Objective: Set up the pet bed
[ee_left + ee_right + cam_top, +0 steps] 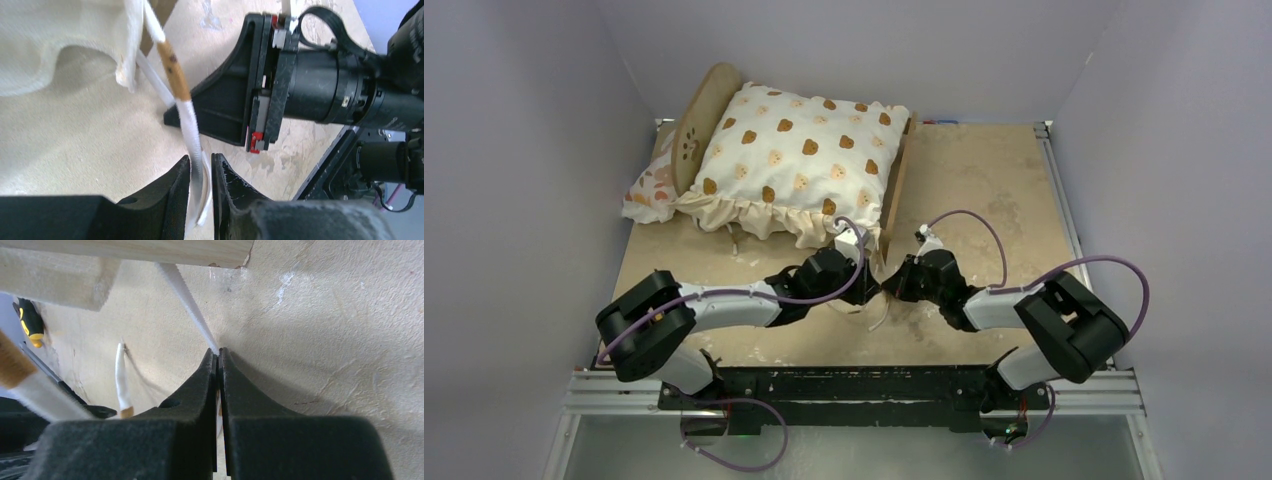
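Note:
The pet bed (896,185) stands at the back left, its rounded headboard (699,120) at the left end. A cream bear-print cushion (799,160) lies on it. Both grippers meet at the bed's near right corner. My left gripper (201,159) is slightly open, and a white tie strap with a brown part (190,120) hangs loosely between its jaws, lying against one finger. My right gripper (218,352) is shut on another thin white strap (187,302) that runs up to the wooden frame (125,250). In the top view the left gripper (869,288) and right gripper (892,280) sit side by side.
A small floral pillow (652,185) lies behind the headboard at the table's left edge. Pale walls close in the back and both sides. A loose strap end (121,375) lies on the tabletop. The black mounting rail (854,385) runs along the near edge.

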Available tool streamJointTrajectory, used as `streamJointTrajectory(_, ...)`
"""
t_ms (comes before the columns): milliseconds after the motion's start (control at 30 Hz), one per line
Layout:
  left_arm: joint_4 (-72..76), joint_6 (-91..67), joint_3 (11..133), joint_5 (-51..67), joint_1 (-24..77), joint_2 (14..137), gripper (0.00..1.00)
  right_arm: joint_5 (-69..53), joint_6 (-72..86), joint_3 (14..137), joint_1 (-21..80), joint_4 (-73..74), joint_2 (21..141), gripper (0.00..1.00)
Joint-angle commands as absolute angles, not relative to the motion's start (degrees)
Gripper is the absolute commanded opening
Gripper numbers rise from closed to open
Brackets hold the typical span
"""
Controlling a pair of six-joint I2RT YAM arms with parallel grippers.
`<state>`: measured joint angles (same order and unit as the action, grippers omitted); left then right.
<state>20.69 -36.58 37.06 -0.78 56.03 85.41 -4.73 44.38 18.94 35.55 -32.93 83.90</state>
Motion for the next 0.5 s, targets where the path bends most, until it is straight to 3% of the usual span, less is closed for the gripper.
streamJointTrajectory(0, 17.9, -34.0, 41.3, -5.1, 56.3, 84.0, 0.22, -5.4, 44.4, 17.2, 35.5, -29.0, 83.1, 0.00)
streamJointTrajectory(467, 17.3, -33.8, 48.1, -9.5, 56.3, 90.8, 0.23, -2.7, 43.7, 17.3, 35.6, -23.5, 76.8, 0.00)
